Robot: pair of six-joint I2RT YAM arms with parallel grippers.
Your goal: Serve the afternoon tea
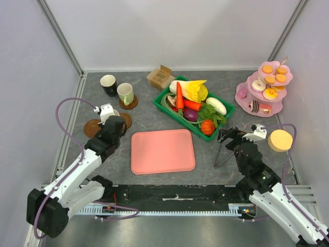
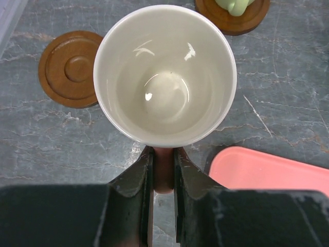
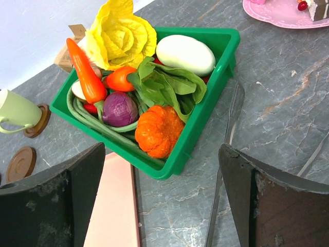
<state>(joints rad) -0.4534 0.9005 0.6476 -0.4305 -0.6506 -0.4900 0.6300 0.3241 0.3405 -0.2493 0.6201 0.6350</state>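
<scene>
Left gripper [image 2: 163, 157] clamps the mug [image 2: 164, 77] by its handle; carry it level to the tray [image 2: 267, 172], four o'clock. Right gripper [image 3: 162, 154] gapes wide.

Overhead view spans table [image 1: 231, 85]; close wrist views both catch pink tray [image 1: 163, 152]

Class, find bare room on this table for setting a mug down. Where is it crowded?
The pink tray is bare. So is the table behind the basket, toward the cake stand. Crowded: the mugs and coasters at back left.
</scene>
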